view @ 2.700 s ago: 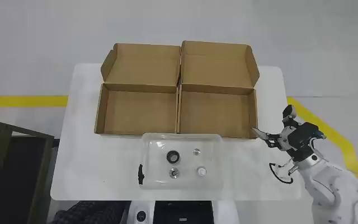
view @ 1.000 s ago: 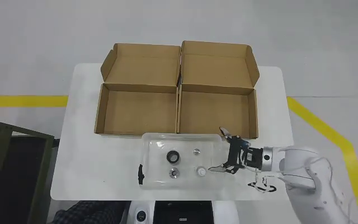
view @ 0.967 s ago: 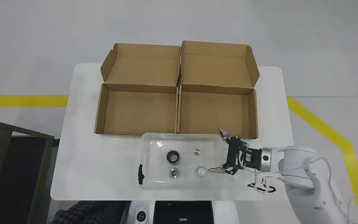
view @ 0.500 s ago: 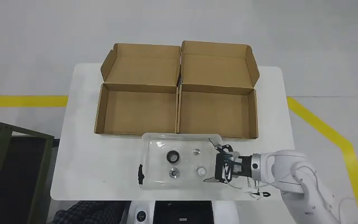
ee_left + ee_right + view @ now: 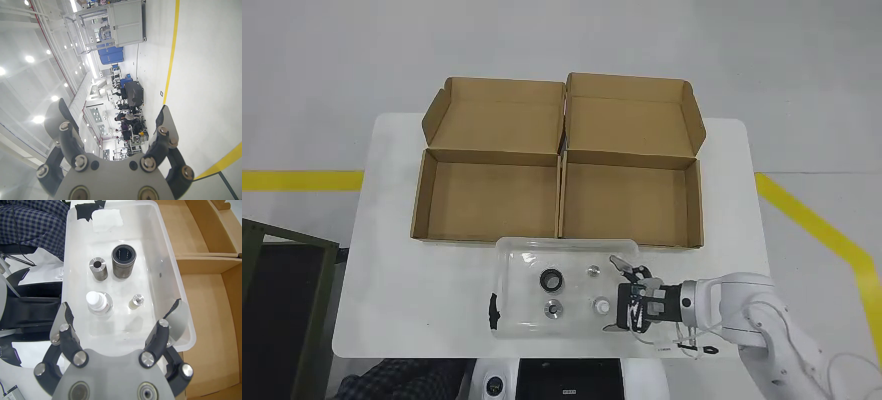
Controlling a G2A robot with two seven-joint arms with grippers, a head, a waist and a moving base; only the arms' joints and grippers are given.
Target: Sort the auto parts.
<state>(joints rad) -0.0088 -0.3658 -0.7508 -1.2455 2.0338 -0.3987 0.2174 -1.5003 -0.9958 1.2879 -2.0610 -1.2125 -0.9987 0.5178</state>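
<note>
1. while the left gripper (image 5: 113, 105) pointed out across the workshop floor, jaws spread wide with nothing between them, the sorting fell to the other arm.
2. at the left of the white table (image 5: 392, 280), the left-hand open brown cardboard box (image 5: 487, 200) held nothing, so i judged the sorting had hardly begun.
3. just in front of the boxes sat the clear rectangular plastic bin (image 5: 562, 240), with all four parts standing apart inside it.
4. toward its left stood the large dark cylindrical bearing with a black rim (image 5: 553, 280) and, nearer the robot, the smaller steel cylinder with a centre bore (image 5: 554, 308).
5. right of those stood the small pale part with a metal tip (image 5: 593, 269) and, nearer the robot, the small clear bottle with a white cap (image 5: 601, 306).
6. behind the bin's right half, the right-hand open brown cardboard box (image 5: 627, 205) was also empty.
7. the right gripper (image 5: 612, 292) hovered at the bin's right end, empty, its jaws wide enough that one fingertip lay over each long wall.
8. the step in hand looked like the approach for a first pick. the next move called for settling on one part, likely the bottle or the tipped part as the nearest. the jaws would need to narrow to clear the walls, straddle that part alone, and close without knocking its neighbour.
</note>
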